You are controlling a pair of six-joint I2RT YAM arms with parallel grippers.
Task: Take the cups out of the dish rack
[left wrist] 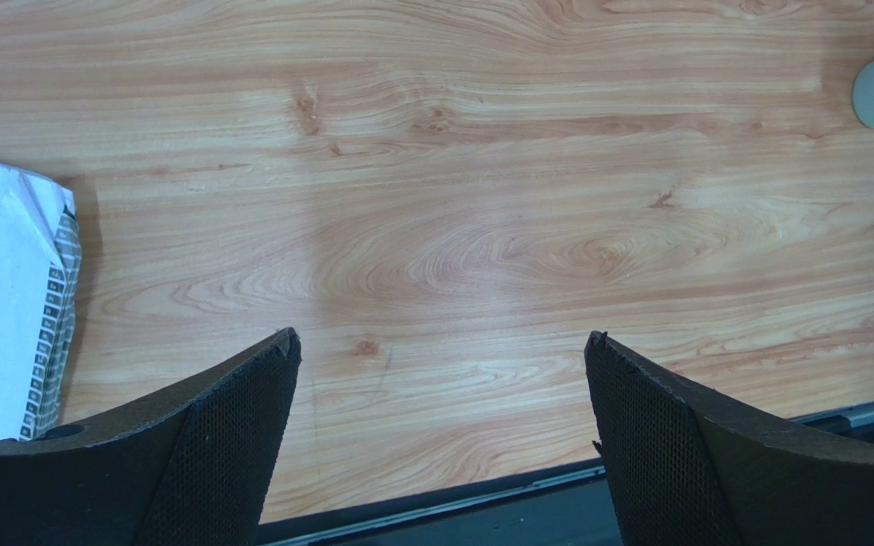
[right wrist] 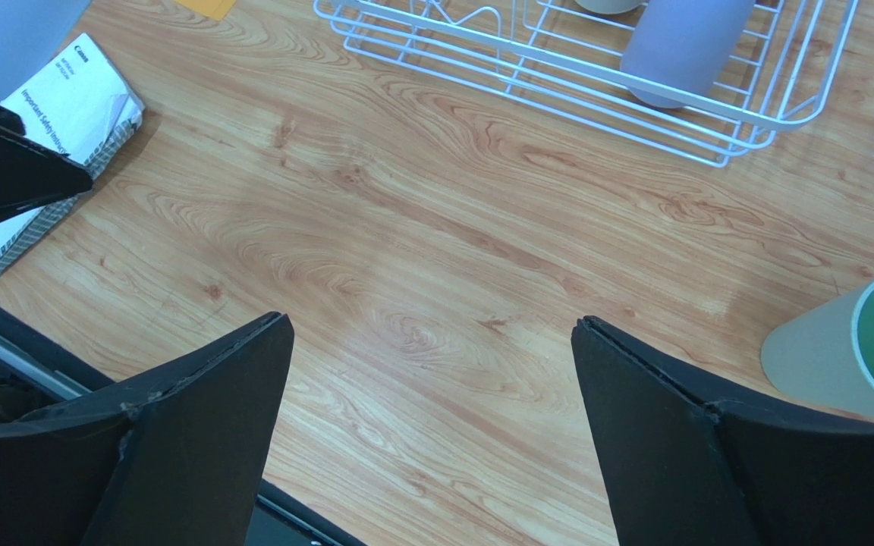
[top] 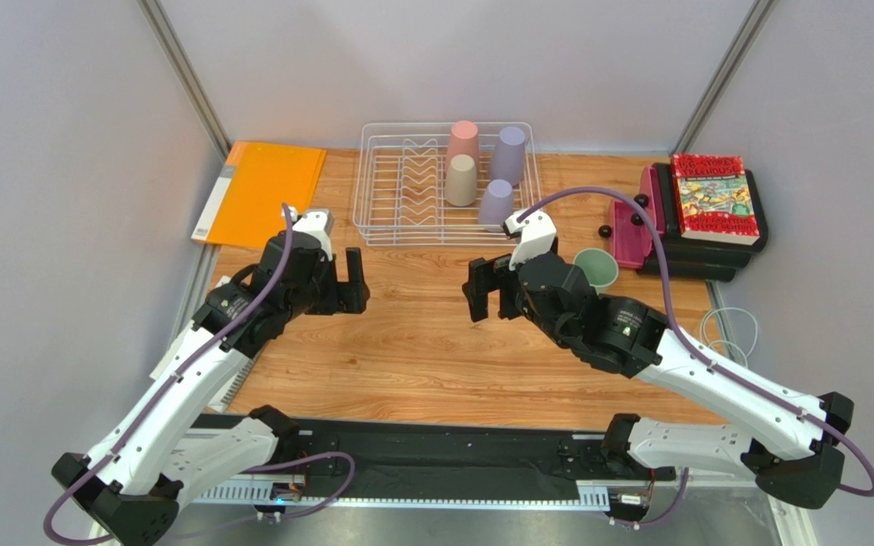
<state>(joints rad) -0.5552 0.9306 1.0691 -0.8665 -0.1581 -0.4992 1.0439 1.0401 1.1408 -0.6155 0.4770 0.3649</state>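
The white wire dish rack (top: pixel 379 188) stands at the back middle of the table. Four cups sit upside down in its right half: pink (top: pixel 463 141), beige (top: pixel 461 180) and two lavender (top: pixel 509 154) (top: pixel 496 205). A sage green cup (top: pixel 597 271) stands upright on the table, right of my right gripper (top: pixel 478 290). In the right wrist view this green cup (right wrist: pixel 863 347) is at the right edge, and the rack's corner (right wrist: pixel 749 125) with a lavender cup (right wrist: pixel 681 46) lies above. My right gripper (right wrist: pixel 430 324) and left gripper (left wrist: pixel 442 341) (top: pixel 350 281) are open and empty over bare wood.
An orange folder (top: pixel 262 191) lies at the back left. A red book and a magenta case (top: pixel 635 233) sit at the back right. A white leaflet (left wrist: pixel 3 307) (right wrist: pixel 65 102) lies at the table's left edge, and a white cable (top: pixel 732 332) at its right edge.
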